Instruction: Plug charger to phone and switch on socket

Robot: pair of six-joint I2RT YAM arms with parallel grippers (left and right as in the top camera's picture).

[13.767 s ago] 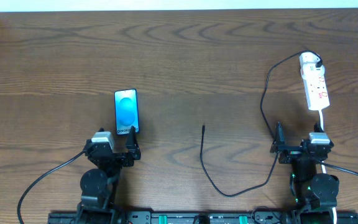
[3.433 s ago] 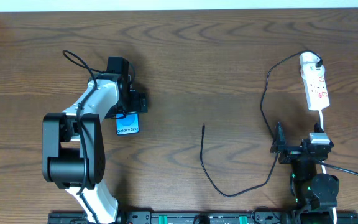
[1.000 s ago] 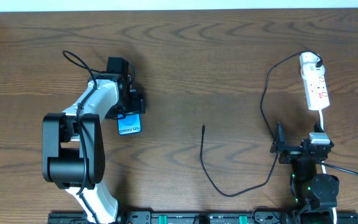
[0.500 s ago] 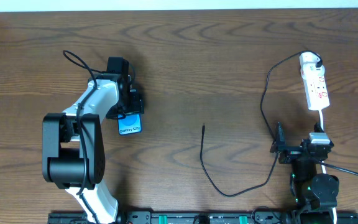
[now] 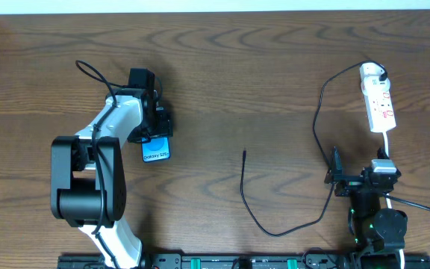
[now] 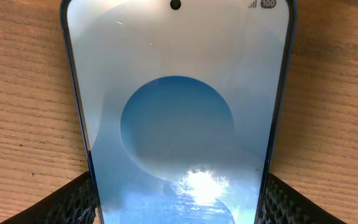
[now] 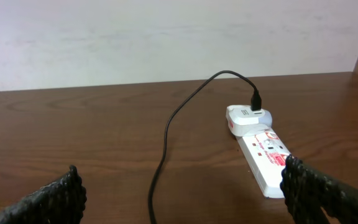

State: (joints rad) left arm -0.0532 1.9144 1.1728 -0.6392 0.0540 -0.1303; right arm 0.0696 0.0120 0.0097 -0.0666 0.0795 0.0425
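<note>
The phone (image 5: pixel 155 152) lies on the table at the left, its "Galaxy S25" end showing below my left gripper (image 5: pixel 157 128). In the left wrist view the blue screen (image 6: pixel 178 118) fills the frame and my left gripper (image 6: pixel 179 200) has a finger against each long edge. The charger cable (image 5: pixel 275 232) loops across the table; its small tip (image 5: pixel 245 154) lies free at the centre. Its plug (image 5: pixel 380 73) sits in the socket strip (image 5: pixel 379 104) at the far right. My right gripper (image 5: pixel 358 175) is open and empty at the near right. The right wrist view shows that gripper (image 7: pixel 182 196), the strip (image 7: pixel 263 155) and the cable (image 7: pixel 166 137).
The strip's white cord (image 5: pixel 386 142) runs down to the right arm's base. The table's far edge meets a white wall (image 5: pixel 215 6). Wooden tabletop (image 5: pixel 222 82) lies between the two arms.
My left arm has gone from its rest pose out over the phone and closed on its sides. The phone has turned slightly. Only my left gripper's fingers have moved in the last half second. The right arm is still.
</note>
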